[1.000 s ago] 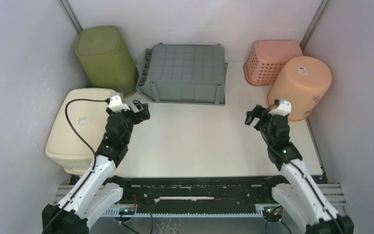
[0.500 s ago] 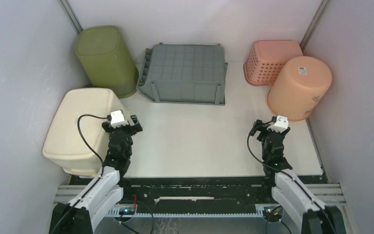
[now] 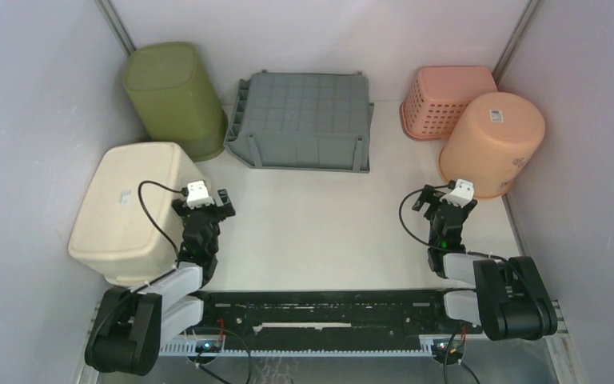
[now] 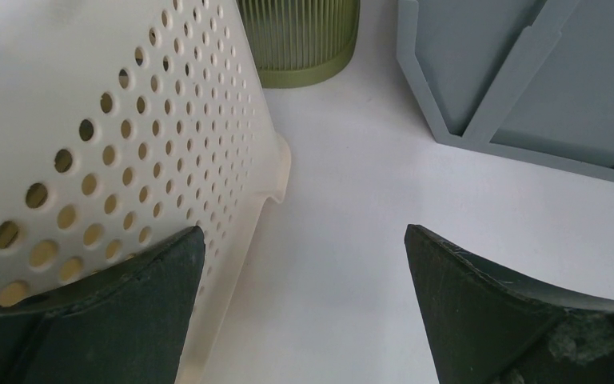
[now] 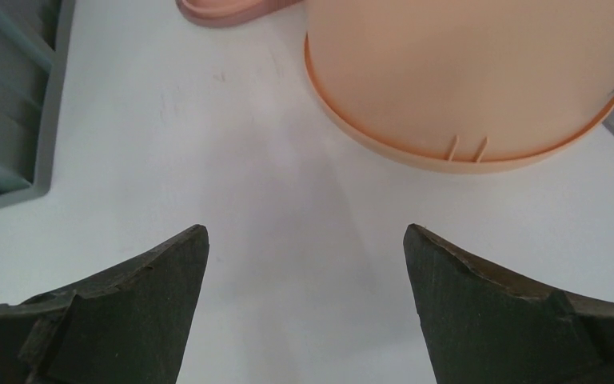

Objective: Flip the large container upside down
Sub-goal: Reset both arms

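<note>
The white table [image 3: 328, 232] carries five tubs. The biggest, the grey bin [image 3: 304, 116], lies bottom up at the back middle, its gridded base facing the ceiling. On the left sits a cream basket [image 3: 128, 208] with a perforated side, also bottom up, with a green bin [image 3: 172, 92] behind it. On the right an orange bucket [image 3: 496, 140] stands mouth down, just in front of a pink basket [image 3: 448, 96]. The left gripper [image 3: 205, 210] hangs beside the cream basket with its jaws spread wide and nothing in them. The right gripper [image 3: 441, 205], near the orange bucket, is likewise spread wide and bare.
</note>
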{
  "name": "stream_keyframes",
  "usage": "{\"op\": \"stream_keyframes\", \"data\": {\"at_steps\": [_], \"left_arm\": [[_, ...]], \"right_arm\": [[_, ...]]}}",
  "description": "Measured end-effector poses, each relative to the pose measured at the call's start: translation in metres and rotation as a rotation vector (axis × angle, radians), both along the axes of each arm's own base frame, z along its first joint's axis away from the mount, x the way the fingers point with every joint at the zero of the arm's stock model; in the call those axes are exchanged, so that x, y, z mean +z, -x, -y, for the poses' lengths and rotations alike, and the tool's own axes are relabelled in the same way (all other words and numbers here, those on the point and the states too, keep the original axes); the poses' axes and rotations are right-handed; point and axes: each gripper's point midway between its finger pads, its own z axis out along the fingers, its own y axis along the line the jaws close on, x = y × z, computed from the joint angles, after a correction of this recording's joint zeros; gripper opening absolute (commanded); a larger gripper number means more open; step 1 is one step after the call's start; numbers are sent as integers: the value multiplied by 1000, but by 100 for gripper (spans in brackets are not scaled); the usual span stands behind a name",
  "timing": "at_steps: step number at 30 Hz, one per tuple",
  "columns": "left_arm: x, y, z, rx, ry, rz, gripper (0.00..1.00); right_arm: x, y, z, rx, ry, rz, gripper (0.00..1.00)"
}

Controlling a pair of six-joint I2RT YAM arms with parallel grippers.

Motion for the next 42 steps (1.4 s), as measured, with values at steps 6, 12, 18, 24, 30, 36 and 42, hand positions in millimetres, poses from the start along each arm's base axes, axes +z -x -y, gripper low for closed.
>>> {"op": "stream_keyframes", "data": {"at_steps": [6, 12, 18, 24, 30, 36, 42], "left_arm": [[-1, -8, -1, 1, -35, 13, 100], [5, -16, -4, -15, -23, 80, 100], [3, -20, 2, -62, -17, 76, 100], [1, -21, 4, -80, -16, 65, 100], [0, -21, 4, -85, -16, 62, 100], [0, -21, 4, -86, -16, 62, 100], [0, -21, 4, -86, -16, 61, 100]], "right_arm": [[15, -10, -2, 7, -4, 57, 100], [22, -12, -17, 68, 27, 121, 100], [11, -20, -21, 94, 45, 58, 100], [19, -29, -20, 100, 39, 68, 100], [13, -28, -20, 109, 38, 43, 100], [13, -28, -21, 113, 37, 42, 100], [12, -28, -22, 117, 36, 42, 100]]}}
